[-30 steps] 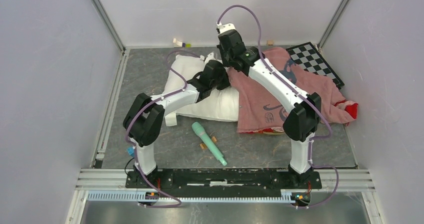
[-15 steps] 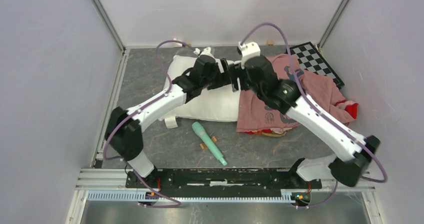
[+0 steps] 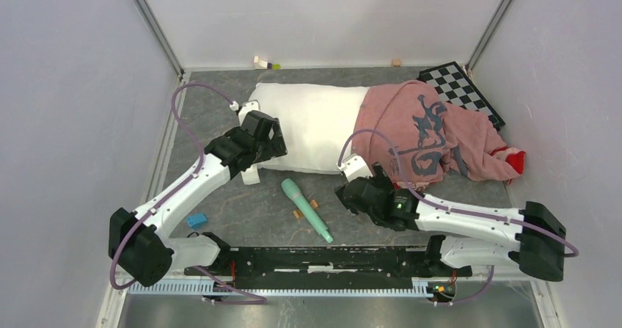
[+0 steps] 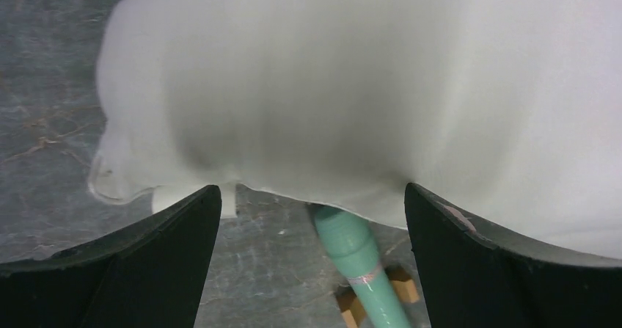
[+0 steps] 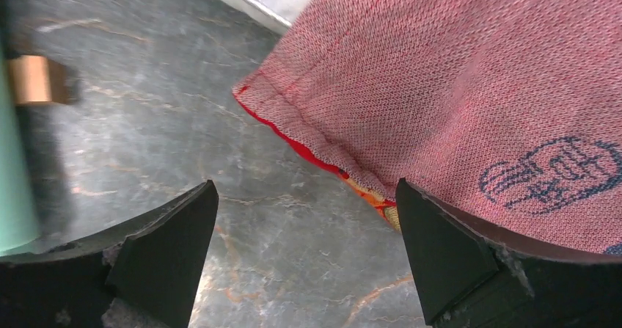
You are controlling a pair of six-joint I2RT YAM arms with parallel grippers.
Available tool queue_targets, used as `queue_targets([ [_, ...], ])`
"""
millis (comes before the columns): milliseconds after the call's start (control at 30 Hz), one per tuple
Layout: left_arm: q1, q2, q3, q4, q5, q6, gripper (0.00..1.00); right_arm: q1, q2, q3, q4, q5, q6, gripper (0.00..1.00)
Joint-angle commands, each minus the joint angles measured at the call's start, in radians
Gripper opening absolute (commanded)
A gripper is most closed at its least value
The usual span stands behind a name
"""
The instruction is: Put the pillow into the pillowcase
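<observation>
Though marbled, grey table (image 3: 249, 205) (3 pale walls (image 3: 315, 12))

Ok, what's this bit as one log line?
pillow: one end covered by pillowcase | left pincer: open, empty | right pincer: open, empty

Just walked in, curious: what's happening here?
A robot is putting a white pillow into a pinkish-red pillowcase. The pillowcase covers only the pillow's right end; the rest lies bare. The left pincer is open at the pillow's near edge, the right pincer open by the pillowcase's hem; neither holds anything.
</observation>
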Motion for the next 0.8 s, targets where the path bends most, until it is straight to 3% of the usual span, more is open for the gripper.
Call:
queue_targets([
  [0,0.045,-0.012,-0.01,-0.05,-0.14,0.035,1.0,0.02,0.079,-0.036,0.156,0.171,-0.008,0.98],
  [200,0.098,0.107,0.009,0.017,-0.181,0.049,1.0,0.024,0.245,-0.015,0.212,0.294,-0.057,0.97],
  [267,0.099,0.145,0.011,0.063,-0.174,0.062,0.97,0.024,0.28,0.002,0.203,0.331,-0.058,0.89],
  [300,0.099,0.158,0.016,0.079,-0.163,0.075,0.9,0.024,0.288,0.011,0.198,0.356,-0.059,0.81],
  [333,0.099,0.17,0.02,0.098,-0.151,0.092,0.79,0.023,0.291,0.032,0.179,0.379,-0.062,0.63],
  [400,0.096,0.166,0.044,0.102,-0.132,0.115,0.41,0.022,0.284,0.113,0.112,0.426,-0.065,0.28],
  [467,0.083,0.134,0.069,0.097,-0.114,0.143,0.15,0.022,0.262,0.225,0.045,0.452,-0.088,0.01],
  [533,0.063,0.101,0.115,0.064,-0.114,0.18,0.04,0.022,0.228,0.35,0.019,0.44,-0.154,0.0],
  [767,-0.02,0.003,0.325,-0.085,-0.033,0.302,0.03,0.017,0.266,0.961,-0.072,0.292,-0.472,0.0],
])
